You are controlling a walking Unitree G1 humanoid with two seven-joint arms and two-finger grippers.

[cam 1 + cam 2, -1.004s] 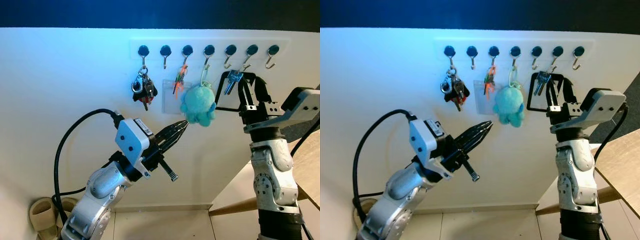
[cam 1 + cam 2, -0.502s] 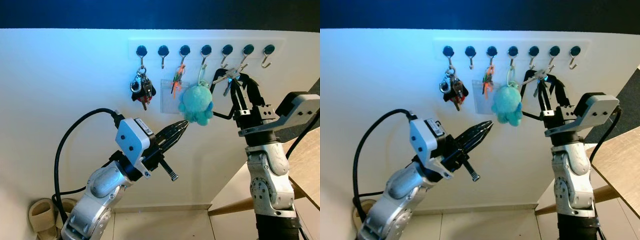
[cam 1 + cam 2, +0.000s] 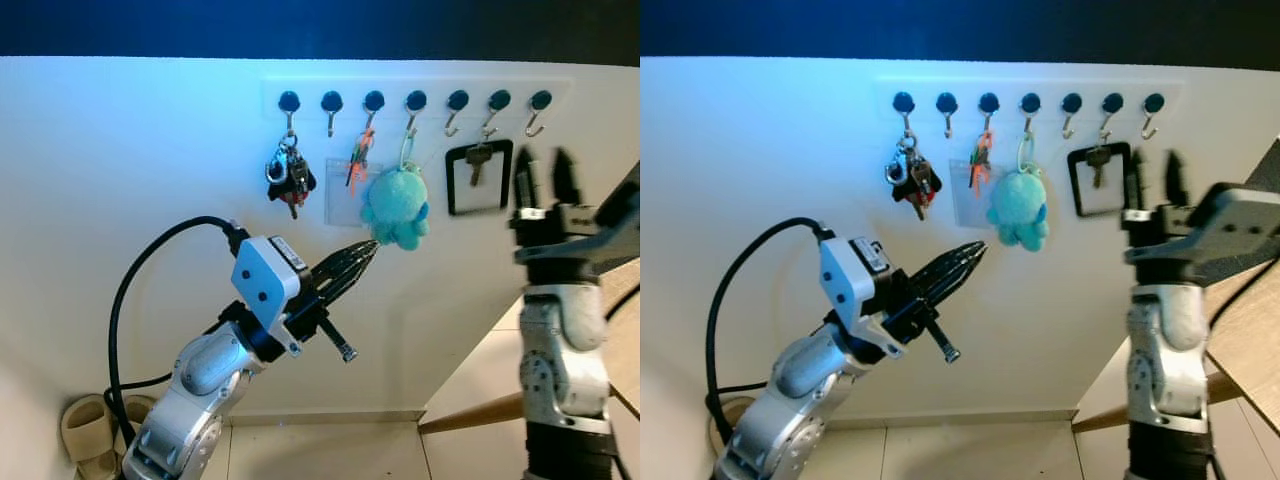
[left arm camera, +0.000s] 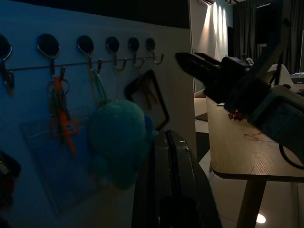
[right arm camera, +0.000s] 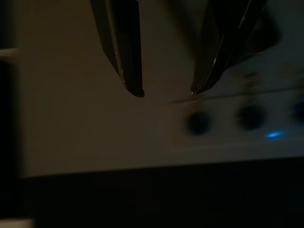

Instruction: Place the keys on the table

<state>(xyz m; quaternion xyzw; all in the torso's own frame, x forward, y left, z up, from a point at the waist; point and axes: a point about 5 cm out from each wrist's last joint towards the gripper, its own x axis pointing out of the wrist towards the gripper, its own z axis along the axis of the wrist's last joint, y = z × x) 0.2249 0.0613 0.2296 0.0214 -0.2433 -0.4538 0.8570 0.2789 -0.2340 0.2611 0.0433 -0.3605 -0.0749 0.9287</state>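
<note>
A rail of hooks point(image 3: 415, 100) runs along the white wall. From it hang a dark bunch of keys point(image 3: 288, 180), an orange key tag point(image 3: 358, 160), a teal plush keyring point(image 3: 395, 208) and a single key point(image 3: 478, 158) on a black square loop. My right gripper point(image 3: 541, 180) is blurred, just right of that loop, open with nothing between its fingers point(image 5: 126, 52). My left gripper point(image 3: 368, 250) is shut and empty, pointing up at the plush from below. In the left wrist view the plush point(image 4: 118, 137) hangs just left of the fingers.
A wooden table point(image 3: 1250, 330) stands at the right, its leg point(image 3: 470, 415) slanting down to the tiled floor. A pair of beige slippers point(image 3: 85, 430) lies by the wall at lower left. A clear card holder point(image 3: 345, 195) hangs behind the orange tag.
My right gripper has come off the black loop and swung to the right. The loop with its key has dropped back flat against the wall. The left arm is still.
</note>
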